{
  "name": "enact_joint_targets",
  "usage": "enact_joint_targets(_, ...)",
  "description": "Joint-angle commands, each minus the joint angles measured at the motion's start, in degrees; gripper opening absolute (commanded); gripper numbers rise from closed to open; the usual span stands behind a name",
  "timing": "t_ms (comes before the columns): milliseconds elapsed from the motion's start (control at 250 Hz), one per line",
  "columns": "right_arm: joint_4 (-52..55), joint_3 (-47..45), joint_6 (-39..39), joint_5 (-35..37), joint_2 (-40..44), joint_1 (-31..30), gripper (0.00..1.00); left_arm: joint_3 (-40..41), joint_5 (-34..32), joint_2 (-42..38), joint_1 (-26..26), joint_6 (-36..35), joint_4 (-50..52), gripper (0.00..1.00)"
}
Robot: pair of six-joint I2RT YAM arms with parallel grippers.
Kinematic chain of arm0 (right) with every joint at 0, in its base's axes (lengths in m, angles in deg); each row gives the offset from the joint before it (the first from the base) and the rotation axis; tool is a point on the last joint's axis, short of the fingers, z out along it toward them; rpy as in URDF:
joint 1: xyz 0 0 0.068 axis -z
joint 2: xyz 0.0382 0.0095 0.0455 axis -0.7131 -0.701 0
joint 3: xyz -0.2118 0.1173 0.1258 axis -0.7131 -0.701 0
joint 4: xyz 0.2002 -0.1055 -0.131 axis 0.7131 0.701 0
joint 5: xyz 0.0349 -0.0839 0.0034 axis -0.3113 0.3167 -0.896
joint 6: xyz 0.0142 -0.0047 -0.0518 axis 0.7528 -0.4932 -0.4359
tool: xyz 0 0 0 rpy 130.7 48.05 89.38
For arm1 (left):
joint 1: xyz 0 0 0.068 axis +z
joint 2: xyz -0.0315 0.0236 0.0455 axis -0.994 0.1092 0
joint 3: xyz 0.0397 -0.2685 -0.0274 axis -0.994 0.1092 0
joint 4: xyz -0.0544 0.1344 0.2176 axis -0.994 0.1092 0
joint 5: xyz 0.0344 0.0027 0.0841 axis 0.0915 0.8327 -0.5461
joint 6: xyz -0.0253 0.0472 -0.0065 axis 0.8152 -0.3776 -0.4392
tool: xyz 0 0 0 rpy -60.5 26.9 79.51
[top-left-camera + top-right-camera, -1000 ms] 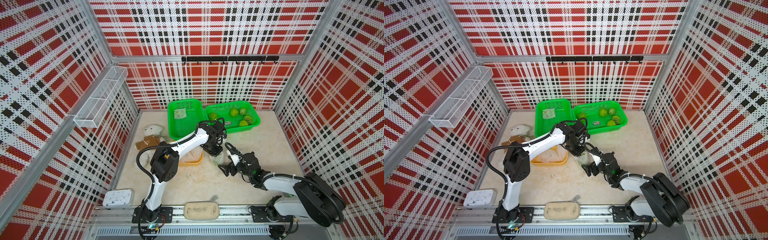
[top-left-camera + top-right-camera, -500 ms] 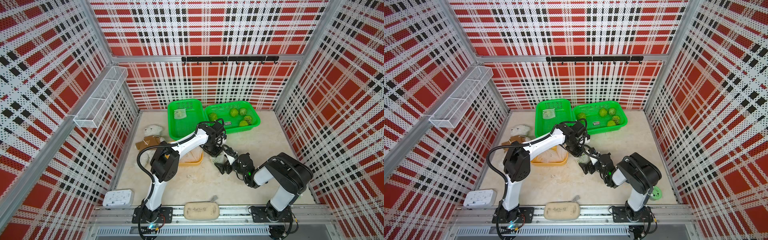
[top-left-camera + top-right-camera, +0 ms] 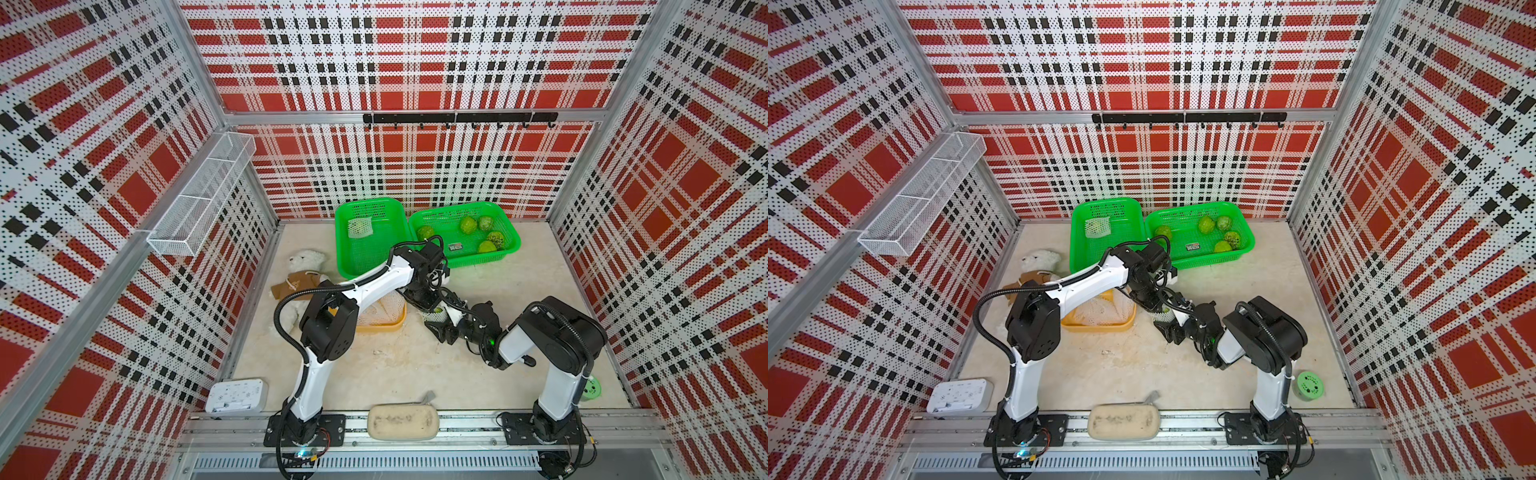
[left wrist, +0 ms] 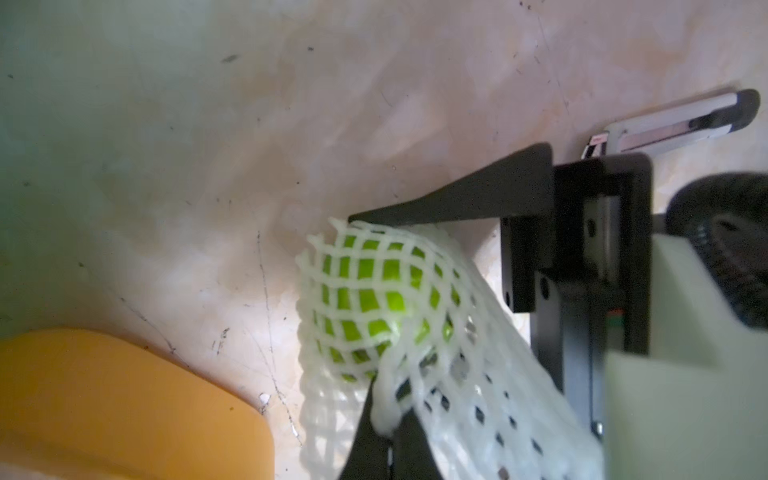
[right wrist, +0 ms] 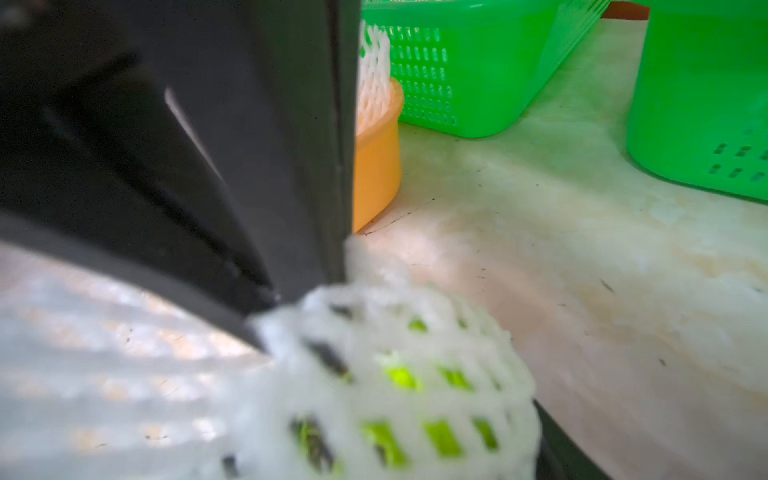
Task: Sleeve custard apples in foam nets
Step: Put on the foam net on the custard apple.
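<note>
- Left tool (image 4: 386, 415): mine, pressed together, pinching a fold at the slack end of the net (image 4: 457, 374).
- Right tool (image 3: 437, 321): mine, with a finger (image 4: 457, 203) lying along the mesh and the apple between the pair. I cannot tell whether they press it or stand clear.
- Apple (image 4: 365, 299): green, inside the stretched end of that net, between my two tools. It is low over the bench (image 3: 395, 365), just beside the yellow tray (image 3: 382, 328).
- Spare nets (image 3: 380, 309): white, heaped in the yellow tray.
- Left basket (image 3: 374, 257): green, at the back wall, holding one sleeved apple (image 3: 360, 227).
- Right basket (image 3: 512, 235): green, touching the left basket, holding five bare apples (image 3: 468, 225).
</note>
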Motion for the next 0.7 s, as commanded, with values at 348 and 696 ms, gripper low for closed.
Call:
enact_joint_targets(348,1.8,0.2,-1.5,-2.5,0.3,-0.3,0.56,-1.7,3.0,-4.0,2.7,1.5,-2.0,0.47)
enact_joint_targets(696,7.6,-2.2,1.4,2.4,5.6,-0.3,0.54,3.2,5.5,-13.8,8.0,3.6,-8.3,0.99)
